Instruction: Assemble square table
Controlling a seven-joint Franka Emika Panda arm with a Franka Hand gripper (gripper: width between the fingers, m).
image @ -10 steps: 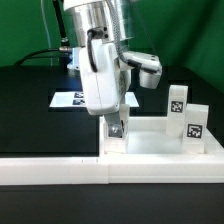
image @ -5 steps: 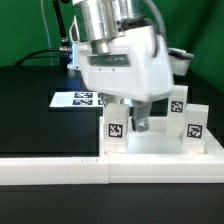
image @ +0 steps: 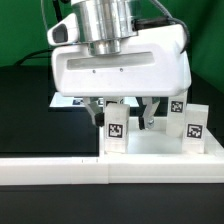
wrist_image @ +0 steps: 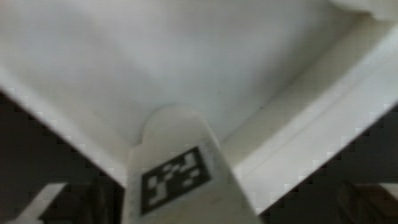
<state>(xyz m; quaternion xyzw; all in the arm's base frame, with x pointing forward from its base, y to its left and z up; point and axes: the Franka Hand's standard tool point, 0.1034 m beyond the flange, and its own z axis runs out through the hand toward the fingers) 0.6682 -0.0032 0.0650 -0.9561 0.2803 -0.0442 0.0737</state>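
Note:
The white square tabletop lies flat at the exterior view's right. A white tagged leg stands upright on its near left corner. My gripper hangs right over this leg, its broad side facing the camera. The jaws are spread wide on either side of the leg and do not touch it. Two more tagged legs stand upright on the slab's right side. In the wrist view the leg rises between my dark fingertips, with the tabletop behind it.
The long white barrier wall runs along the front, right against the tabletop. The marker board lies on the black table behind my gripper, partly hidden by it. A green backdrop closes the rear.
My gripper has turned about its vertical axis over the leg, from edge-on to broad side facing the camera. Its jaws, partly open before, now stand wider apart.

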